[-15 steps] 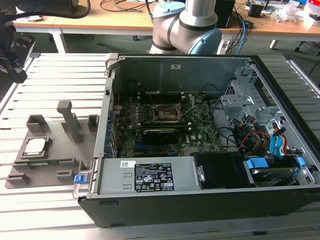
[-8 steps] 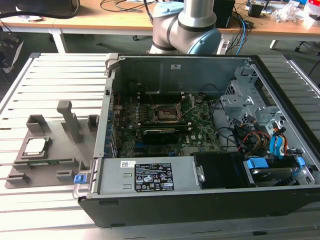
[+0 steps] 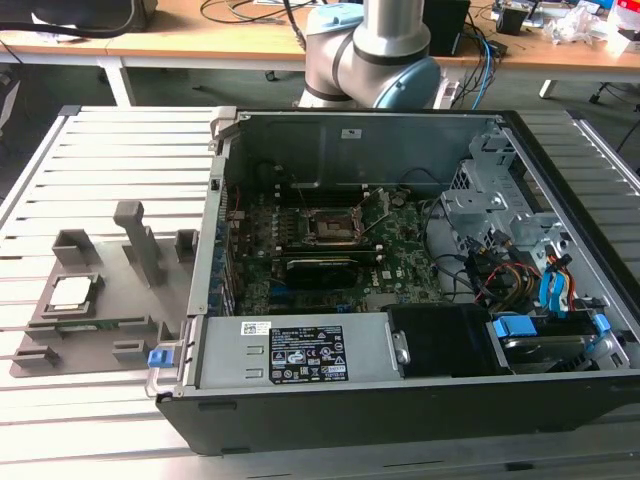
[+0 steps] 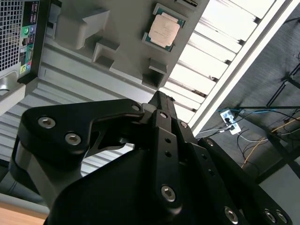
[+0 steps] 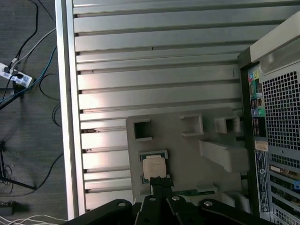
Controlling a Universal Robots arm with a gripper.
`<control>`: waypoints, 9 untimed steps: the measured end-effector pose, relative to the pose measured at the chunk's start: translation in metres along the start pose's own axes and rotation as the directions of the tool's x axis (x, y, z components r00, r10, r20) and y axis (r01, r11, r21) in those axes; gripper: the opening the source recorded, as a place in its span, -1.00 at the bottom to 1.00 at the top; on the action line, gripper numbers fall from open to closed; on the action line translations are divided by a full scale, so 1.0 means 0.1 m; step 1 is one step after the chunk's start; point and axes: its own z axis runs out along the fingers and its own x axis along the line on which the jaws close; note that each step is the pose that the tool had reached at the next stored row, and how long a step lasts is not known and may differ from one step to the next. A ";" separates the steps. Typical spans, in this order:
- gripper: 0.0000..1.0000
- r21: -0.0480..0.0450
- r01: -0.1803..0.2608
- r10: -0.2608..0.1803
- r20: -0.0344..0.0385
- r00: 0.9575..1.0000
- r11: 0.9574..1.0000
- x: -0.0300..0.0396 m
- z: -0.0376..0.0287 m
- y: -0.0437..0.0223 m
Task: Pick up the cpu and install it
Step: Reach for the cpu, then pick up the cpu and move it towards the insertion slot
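Hangs with gripper pressed together and empty, apart from the cpu lying in grey tray beside open computer case.

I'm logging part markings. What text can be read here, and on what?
None can be read.
Black label on the metal box: too small.
White label beside it: too small.
Print on the cpu: too faint.
Stickers on the case rear: blurred.

cpu x1, tray x1, pc case x1, arm x1.
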 end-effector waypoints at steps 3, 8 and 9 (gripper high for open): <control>-0.79 0.000 0.000 0.000 0.000 1.000 1.000 0.008 0.000 0.000; -0.79 0.000 0.000 0.000 0.000 1.000 1.000 0.011 0.000 0.000; -0.79 0.000 0.000 0.000 0.000 1.000 1.000 0.012 0.000 0.000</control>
